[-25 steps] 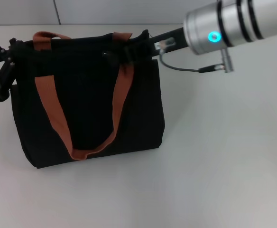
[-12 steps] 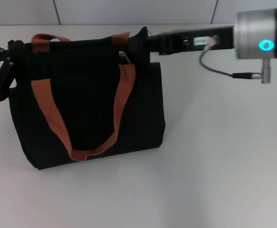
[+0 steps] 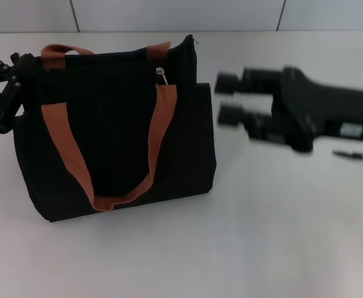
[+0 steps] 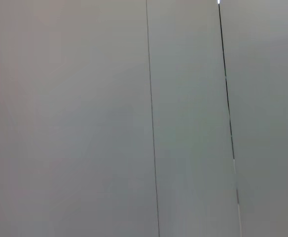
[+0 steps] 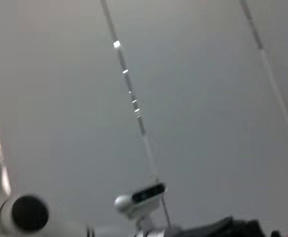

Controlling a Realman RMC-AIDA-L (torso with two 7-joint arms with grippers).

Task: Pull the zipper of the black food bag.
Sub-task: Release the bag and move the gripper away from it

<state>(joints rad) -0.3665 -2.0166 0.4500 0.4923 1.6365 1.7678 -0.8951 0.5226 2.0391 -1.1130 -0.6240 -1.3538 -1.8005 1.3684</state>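
The black food bag (image 3: 116, 133) stands upright on the white table, its rust-brown strap handles hanging down its front. The small silver zipper (image 3: 161, 73) hangs at the top edge, just above the right strap. My right gripper (image 3: 226, 98) is to the right of the bag, apart from it, with its two fingers spread and nothing between them. My left gripper (image 3: 0, 93) is at the bag's upper left corner, against the fabric. Neither wrist view shows the bag clearly.
The white table (image 3: 281, 236) stretches in front of and to the right of the bag. A grey panelled wall (image 3: 169, 15) runs behind it. The left wrist view shows only wall panels (image 4: 85, 123).
My right gripper has left the bag's top edge and swung out to the right and up, now open. The zipper slider stays by the right strap. The left arm has not moved.
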